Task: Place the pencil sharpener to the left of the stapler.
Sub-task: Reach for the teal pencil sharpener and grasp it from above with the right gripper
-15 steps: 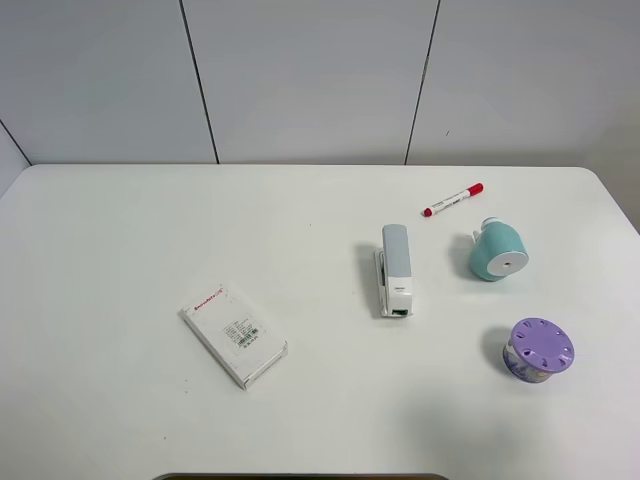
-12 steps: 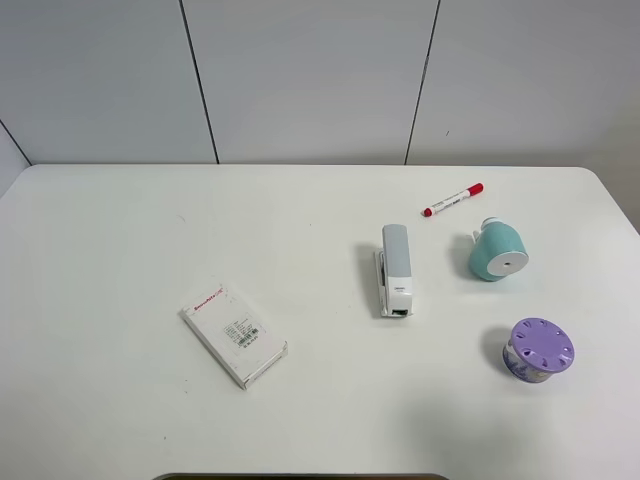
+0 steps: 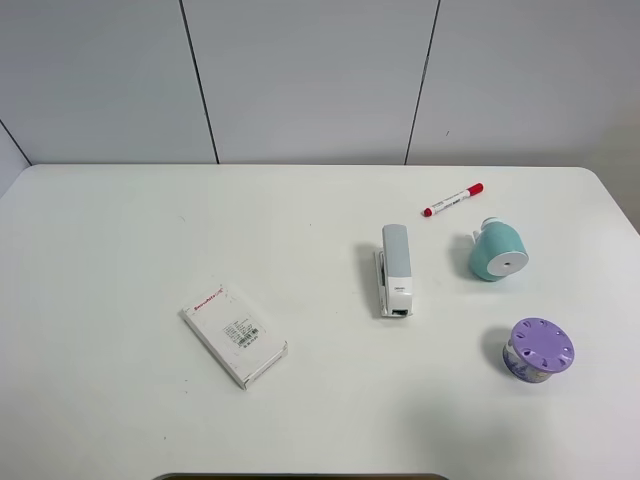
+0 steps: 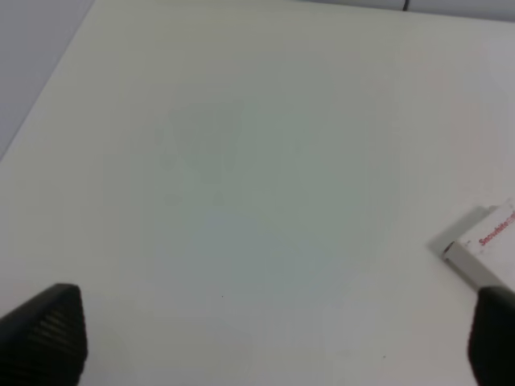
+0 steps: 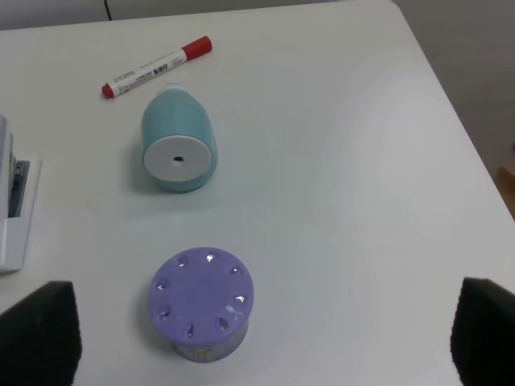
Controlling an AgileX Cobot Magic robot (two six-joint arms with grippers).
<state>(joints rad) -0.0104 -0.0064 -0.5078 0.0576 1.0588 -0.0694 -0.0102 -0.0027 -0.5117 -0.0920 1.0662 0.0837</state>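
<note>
The teal pencil sharpener [image 3: 497,253] lies on its side at the right of the table, its white round face toward the front. The grey-and-white stapler [image 3: 395,270] lies lengthwise just left of it, a small gap between them. Neither arm shows in the exterior high view. In the right wrist view the pencil sharpener [image 5: 179,141] sits ahead of my right gripper [image 5: 261,338], which is open and empty, with the stapler [image 5: 14,209] cut off at the frame's edge. My left gripper [image 4: 269,346] is open over bare table.
A red-capped marker [image 3: 452,200] lies behind the sharpener. A purple round container with a holed lid [image 3: 539,350] stands in front of it, close to my right gripper. A flat white box with red print [image 3: 234,334] rests front left; its corner [image 4: 483,249] shows beside my left gripper.
</note>
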